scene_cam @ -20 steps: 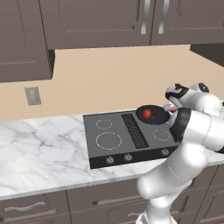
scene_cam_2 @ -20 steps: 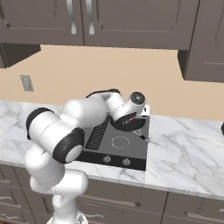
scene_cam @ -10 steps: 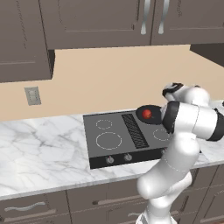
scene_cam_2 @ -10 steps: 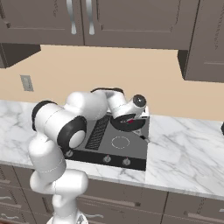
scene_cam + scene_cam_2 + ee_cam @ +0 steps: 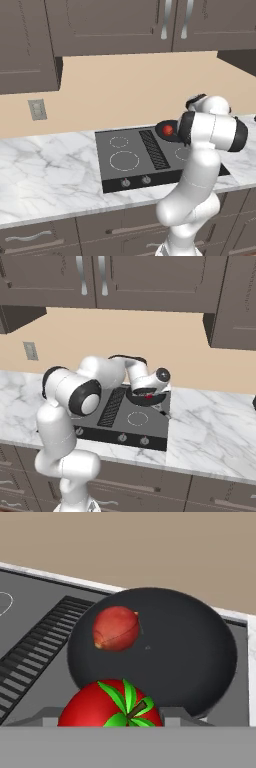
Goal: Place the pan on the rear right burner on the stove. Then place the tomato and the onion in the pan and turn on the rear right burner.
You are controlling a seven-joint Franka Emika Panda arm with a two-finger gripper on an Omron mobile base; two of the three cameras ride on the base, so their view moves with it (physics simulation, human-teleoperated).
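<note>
the pan (image 5: 160,647) sits on the stove (image 5: 135,165) at its rear right, over the burner ring, so it can take both vegetables. the onion (image 5: 116,628) already lies inside it, toward 10 o'clock of the pan floor in the hand view. the tomato (image 5: 112,707) sits between the gripper (image 5: 112,714) fingers at the pan's near rim — pinched, the jaws spread about tomato-wide — held just above the rim for the drop. the arm reaches forward, folded at the elbow, the hand pitched down over the pan.

A kitchen: stove (image 5: 150,157), marble counter (image 5: 50,170), wall cabinets (image 5: 110,25).
</note>
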